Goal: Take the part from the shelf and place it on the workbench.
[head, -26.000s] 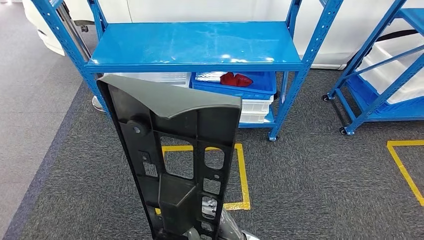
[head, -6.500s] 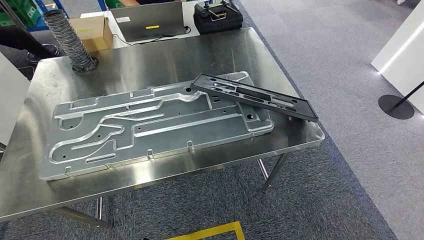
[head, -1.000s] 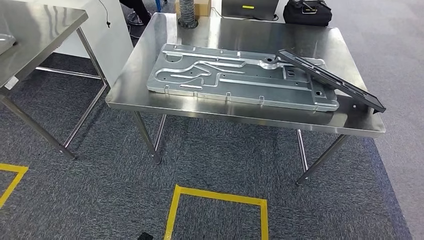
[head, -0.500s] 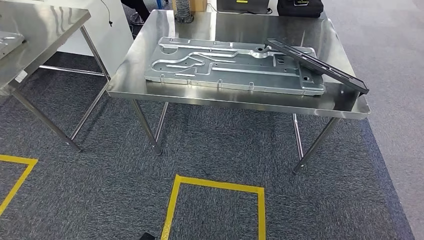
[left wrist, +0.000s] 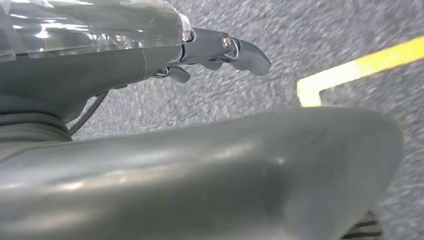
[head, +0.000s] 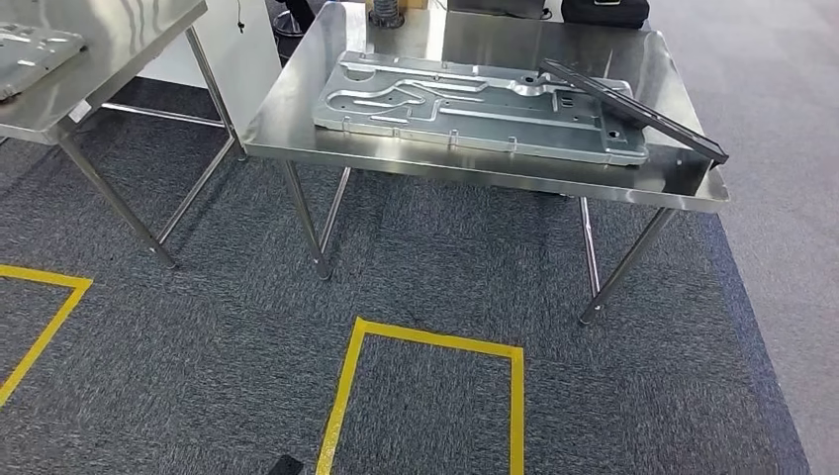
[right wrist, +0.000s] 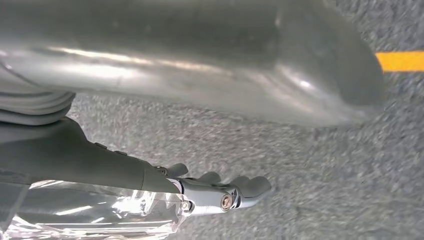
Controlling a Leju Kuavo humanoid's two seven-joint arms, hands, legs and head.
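The long black plastic part (head: 633, 109) lies slanted on the right end of the steel workbench (head: 475, 181). One end rests on the large machined aluminium plate (head: 475, 99) and the other reaches the bench's right corner. Nothing touches it. In the left wrist view my left hand (left wrist: 220, 50) hangs over the grey carpet, its fingers stretched out and holding nothing. My right hand (right wrist: 220, 192) hangs the same way in the right wrist view, fingers out and empty.
A second steel table (head: 59, 99) with a metal piece (head: 30, 45) on it stands to the left. Yellow tape (head: 425, 336) marks a square on the carpet in front of the bench. A black bag (head: 604, 10) sits at the bench's far edge.
The camera has shifted, so the bench now sits higher and more to the right in the picture. The part lies as before on the plate; much earlier I held it at the blue shelf.
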